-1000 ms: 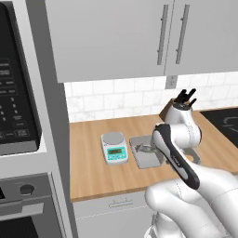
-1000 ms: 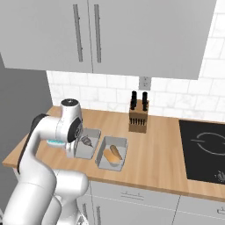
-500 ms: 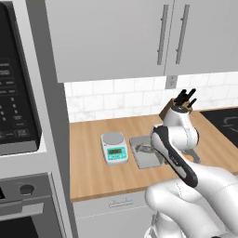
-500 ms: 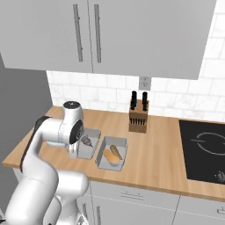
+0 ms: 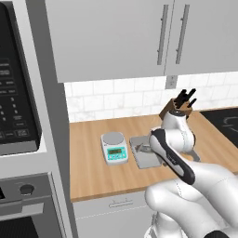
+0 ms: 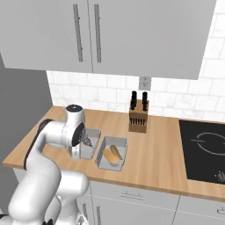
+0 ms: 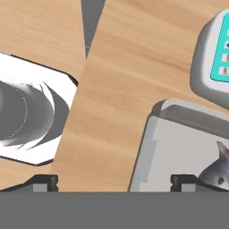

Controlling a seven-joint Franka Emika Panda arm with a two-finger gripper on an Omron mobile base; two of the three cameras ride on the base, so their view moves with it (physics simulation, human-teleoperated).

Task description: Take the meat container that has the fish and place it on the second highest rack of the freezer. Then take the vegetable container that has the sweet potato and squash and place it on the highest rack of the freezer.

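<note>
Your gripper hangs low over the wooden counter, and its two dark tips stand far apart, so the claw is wide open and holds nothing. One fingertip sits over bare wood. The other fingertip sits over the near end of the meat container, right beside the grey fish. You cannot tell if that tip touches the tray.

From the right base view, you see the meat container on the counter in front of you, partly hidden by the white arm, with the gripper over it. Just beside it lies the vegetable container, another grey tray with the sweet potato and squash inside, one orange-tan and the other brown. The two trays lie side by side, very close.

From the left base view, the meat container is next to a small kitchen scale with a teal front. The scale and the tray are near each other but not touching.

Farther back stands a knife block with black handles, close to the tiled wall. A black cooktop lies at the far end of the counter. Grey cabinets hang above.
</note>
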